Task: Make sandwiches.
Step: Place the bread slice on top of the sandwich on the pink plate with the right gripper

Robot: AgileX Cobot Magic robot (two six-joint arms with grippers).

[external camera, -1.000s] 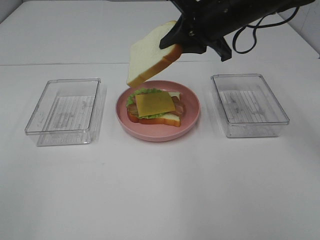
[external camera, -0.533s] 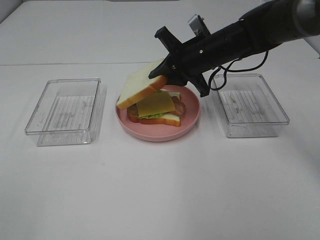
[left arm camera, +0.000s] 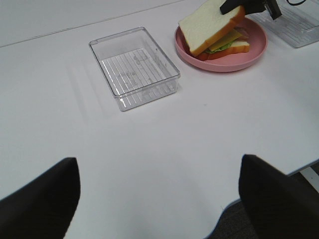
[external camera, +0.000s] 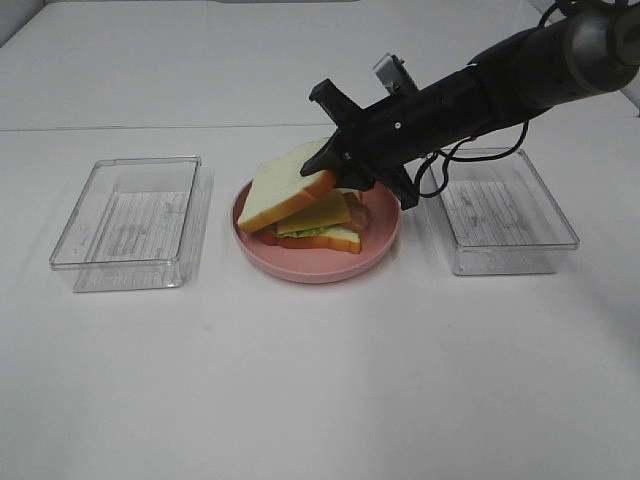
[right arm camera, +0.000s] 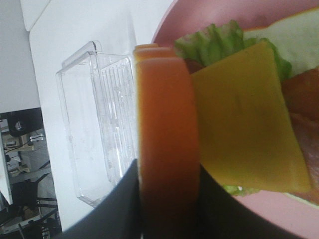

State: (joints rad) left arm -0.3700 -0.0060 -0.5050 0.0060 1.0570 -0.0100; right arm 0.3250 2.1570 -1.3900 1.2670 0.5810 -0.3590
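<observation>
the white top bread slice with orange-brown crust (external camera: 285,187) leans tilted over the yellow cheese square (external camera: 315,212) on the round pink plate (external camera: 380,240); right gripper (external camera: 335,160) jaws pinch its crust; release once flat and square; left jaws wide

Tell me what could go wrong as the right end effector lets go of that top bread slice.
1. The top bread slice is tilted, one edge down near the plate rim; released now, it may land skewed or slide off the cheese.
2. The right end effector grips only the raised edge; pulling back could drag the slice and shift the layers beneath.
</observation>
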